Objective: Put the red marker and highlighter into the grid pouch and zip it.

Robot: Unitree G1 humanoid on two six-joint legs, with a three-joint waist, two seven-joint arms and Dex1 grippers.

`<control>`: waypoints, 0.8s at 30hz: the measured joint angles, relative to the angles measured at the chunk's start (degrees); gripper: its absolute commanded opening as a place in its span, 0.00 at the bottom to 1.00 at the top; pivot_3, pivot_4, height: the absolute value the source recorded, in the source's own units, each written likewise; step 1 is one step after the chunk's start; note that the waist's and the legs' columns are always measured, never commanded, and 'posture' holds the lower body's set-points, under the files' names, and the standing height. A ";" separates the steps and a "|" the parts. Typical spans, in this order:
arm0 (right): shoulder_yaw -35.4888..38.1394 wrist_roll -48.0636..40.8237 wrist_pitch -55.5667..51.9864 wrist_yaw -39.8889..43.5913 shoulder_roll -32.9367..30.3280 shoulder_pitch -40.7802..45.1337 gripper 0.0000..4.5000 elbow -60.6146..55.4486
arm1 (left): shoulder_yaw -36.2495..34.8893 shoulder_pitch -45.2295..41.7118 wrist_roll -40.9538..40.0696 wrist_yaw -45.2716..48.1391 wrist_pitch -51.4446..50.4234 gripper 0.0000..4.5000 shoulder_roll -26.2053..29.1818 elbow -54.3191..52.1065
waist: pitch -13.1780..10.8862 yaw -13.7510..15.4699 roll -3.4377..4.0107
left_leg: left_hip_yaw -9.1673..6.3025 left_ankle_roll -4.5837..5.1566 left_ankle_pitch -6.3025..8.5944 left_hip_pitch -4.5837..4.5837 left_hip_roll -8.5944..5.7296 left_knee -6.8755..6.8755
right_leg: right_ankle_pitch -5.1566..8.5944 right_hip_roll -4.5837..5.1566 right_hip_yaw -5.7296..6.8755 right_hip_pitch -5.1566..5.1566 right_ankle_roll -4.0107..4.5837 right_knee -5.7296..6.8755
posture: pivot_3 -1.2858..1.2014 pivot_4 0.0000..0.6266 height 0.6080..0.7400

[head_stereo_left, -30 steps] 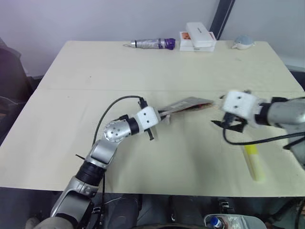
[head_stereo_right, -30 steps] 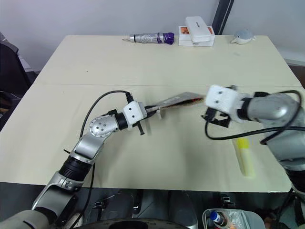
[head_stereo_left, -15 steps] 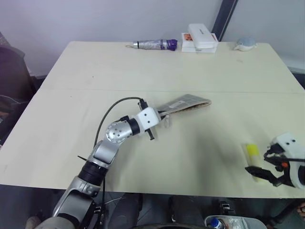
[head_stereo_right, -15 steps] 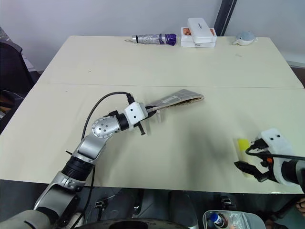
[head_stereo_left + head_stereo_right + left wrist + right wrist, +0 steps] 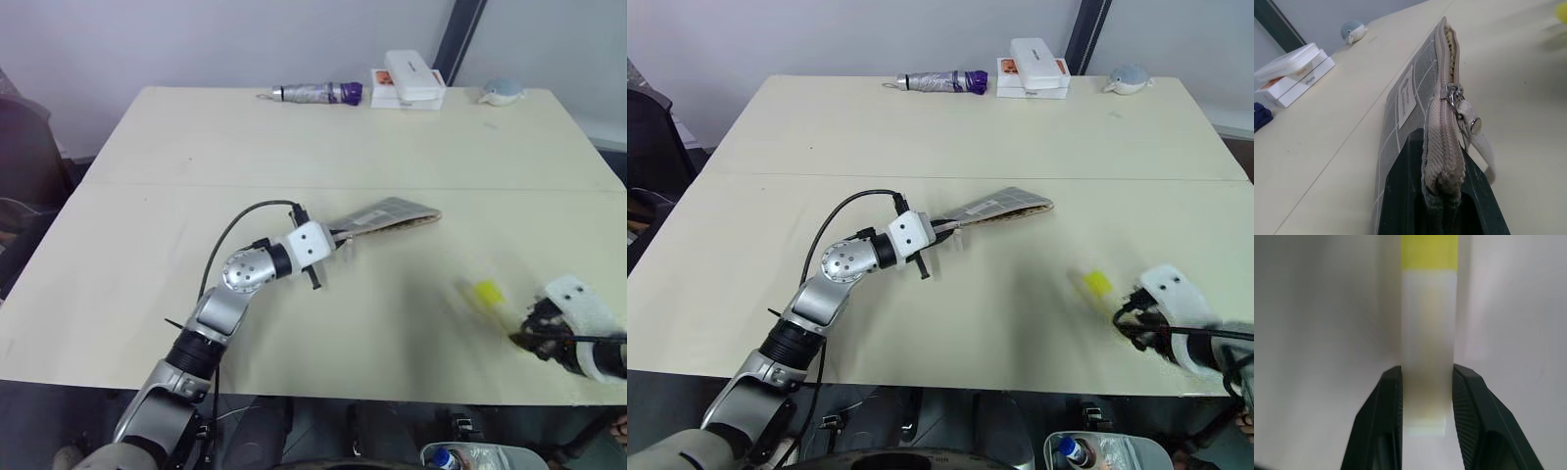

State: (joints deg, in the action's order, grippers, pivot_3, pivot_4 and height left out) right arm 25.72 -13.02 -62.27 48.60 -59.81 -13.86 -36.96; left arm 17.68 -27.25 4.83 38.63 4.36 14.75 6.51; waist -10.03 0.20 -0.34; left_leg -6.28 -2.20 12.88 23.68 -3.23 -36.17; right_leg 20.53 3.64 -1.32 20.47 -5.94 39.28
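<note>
Near the centre of the frame the left tool (image 5: 338, 238) is clamped tight on the zipper end of the grid pouch (image 5: 392, 214), which lies over the worktop (image 5: 294, 137) with its mouth unzipped. At lower right the right tool (image 5: 1426, 396) has its two fingers (image 5: 1388, 401) pressed on the pale barrel of the highlighter (image 5: 1429, 333), yellow cap pointing away.
</note>
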 measured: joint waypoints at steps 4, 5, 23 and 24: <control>-6.07 2.72 10.79 -0.92 -5.61 10.82 0.18 0.82 | -0.04 0.40 -0.04 0.02 -0.01 0.00 0.04 -0.45 | -0.02 -0.09 -0.03 | -0.02 -0.01 0.00 -0.03 0.02 0.02 | 0.00 0.00 0.02 -0.03 0.00 -0.02 | 0.52 0.24 1.00; -7.87 2.92 12.38 -1.02 -6.77 13.83 0.18 1.40 | 0.02 0.50 -0.03 0.02 -0.03 0.00 -0.07 -0.63 | -0.02 -0.07 -0.03 | -0.01 -0.01 0.00 -0.03 0.01 0.03 | 0.00 0.01 0.01 -0.03 0.00 -0.03 | 0.52 0.24 1.00; -27.77 8.44 18.21 -0.21 -8.89 26.71 0.18 8.07 | 1.15 2.08 0.00 -0.10 -1.18 0.00 -0.31 -3.75 | -0.04 0.34 -0.06 | -0.04 0.02 0.02 0.06 0.00 0.04 | 0.00 0.05 0.03 0.00 0.00 -0.16 | 0.52 0.24 1.00; -27.95 8.72 18.38 -0.13 -8.90 26.75 0.18 8.31 | 1.20 2.17 0.00 -0.06 -1.25 0.00 -0.25 -4.01 | -0.03 0.35 -0.06 | -0.04 0.02 0.02 0.06 0.00 0.05 | 0.00 0.05 0.03 0.00 0.00 -0.17 | 0.52 0.24 1.00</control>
State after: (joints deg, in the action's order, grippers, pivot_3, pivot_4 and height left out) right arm -2.23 -4.30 -43.89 48.47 -68.70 12.89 -28.65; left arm 18.88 -25.08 4.83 38.57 3.11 14.50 2.50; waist -10.07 0.55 -0.40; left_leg -6.32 -2.18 12.89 23.74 -3.23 -36.12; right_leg 20.53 3.69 -1.29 20.48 -5.94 39.11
